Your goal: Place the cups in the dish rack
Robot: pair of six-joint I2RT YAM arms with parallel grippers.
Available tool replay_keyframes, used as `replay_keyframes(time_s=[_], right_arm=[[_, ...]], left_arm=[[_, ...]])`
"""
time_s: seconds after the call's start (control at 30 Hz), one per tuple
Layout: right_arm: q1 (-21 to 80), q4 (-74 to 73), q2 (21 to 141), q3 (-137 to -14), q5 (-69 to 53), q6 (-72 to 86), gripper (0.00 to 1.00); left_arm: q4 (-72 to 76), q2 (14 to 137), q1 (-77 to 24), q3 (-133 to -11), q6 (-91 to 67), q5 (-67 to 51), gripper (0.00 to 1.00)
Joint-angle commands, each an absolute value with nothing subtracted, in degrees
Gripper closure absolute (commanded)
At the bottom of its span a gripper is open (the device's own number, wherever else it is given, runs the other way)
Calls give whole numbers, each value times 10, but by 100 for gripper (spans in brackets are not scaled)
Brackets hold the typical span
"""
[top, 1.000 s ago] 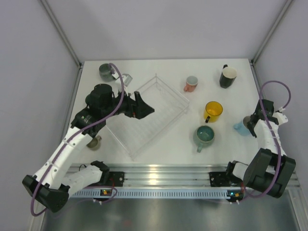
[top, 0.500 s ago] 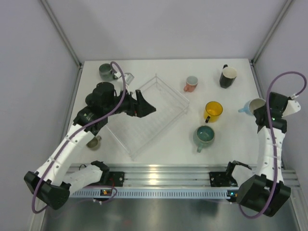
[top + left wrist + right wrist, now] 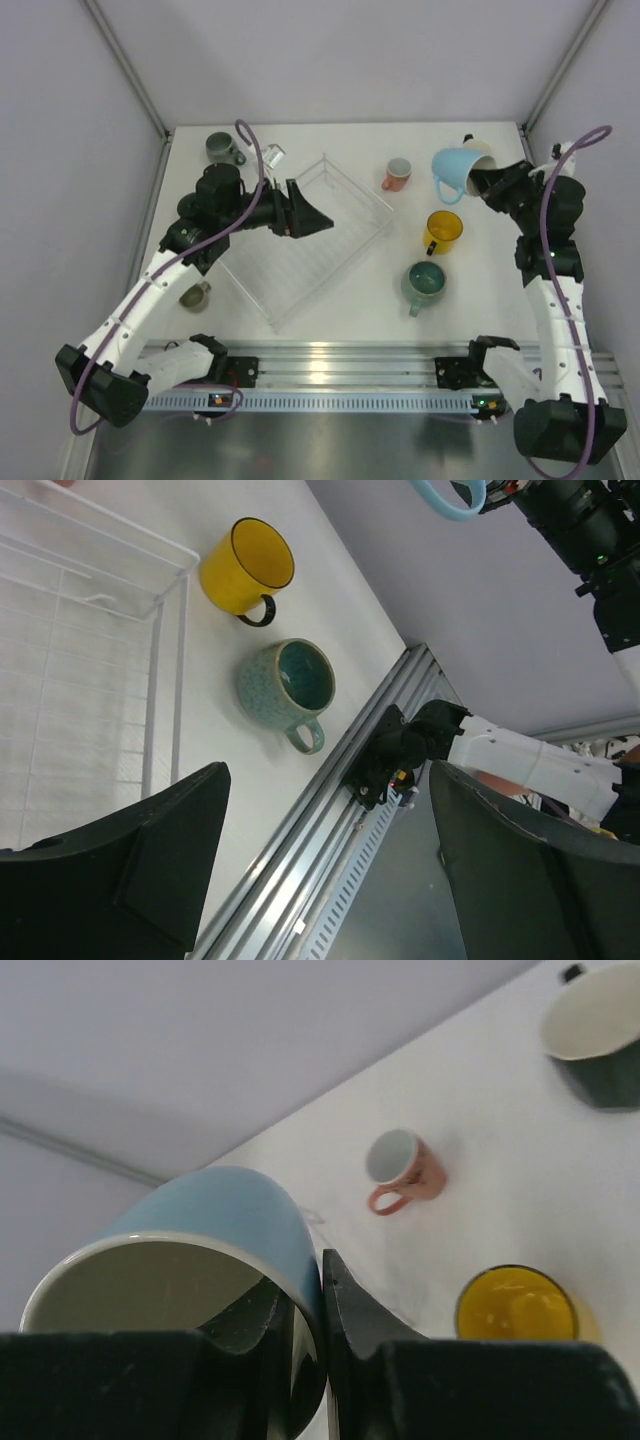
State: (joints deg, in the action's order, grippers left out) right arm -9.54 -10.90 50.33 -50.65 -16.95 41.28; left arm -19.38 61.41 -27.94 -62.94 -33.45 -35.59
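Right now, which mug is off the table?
The light blue mug: the right gripper pinches its rim, tipped in midair; all others sit on the table.

One yellow cup [image 3: 443, 230], one pink cup [image 3: 397, 174], one blue cup [image 3: 452, 166], one teal cup [image 3: 424, 281], one grey-green cup [image 3: 220, 148], one black cup [image 3: 588, 1025], one olive cup [image 3: 195, 296]: seven together. One rack [image 3: 310, 255].

No word, number, brand or sign is legible; the small tag [image 3: 268, 155] beside the dark grey-green mug [image 3: 219, 148] is too blurred.

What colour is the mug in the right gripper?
A light blue mug, pale inside; clearest in right wrist view.
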Motion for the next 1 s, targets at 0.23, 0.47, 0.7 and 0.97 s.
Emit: replay_keyframes(time_s=[0.23,0.47,0.7,0.97], right_arm=[[104,285,490,-450,-253,524,100],[253,401,541,-453,-212,522,100],[301,475,589,-456,-186,538,100],[321,529,625,-451,-178,559,100]], left_arm=[[128,609,-278,-548,-546,-482,17],[199,625,-286,-554,-590,-483,19],[293,627,-311,-536,-620,-465,20],[301,649,-337,-537,-615,-447,22]])
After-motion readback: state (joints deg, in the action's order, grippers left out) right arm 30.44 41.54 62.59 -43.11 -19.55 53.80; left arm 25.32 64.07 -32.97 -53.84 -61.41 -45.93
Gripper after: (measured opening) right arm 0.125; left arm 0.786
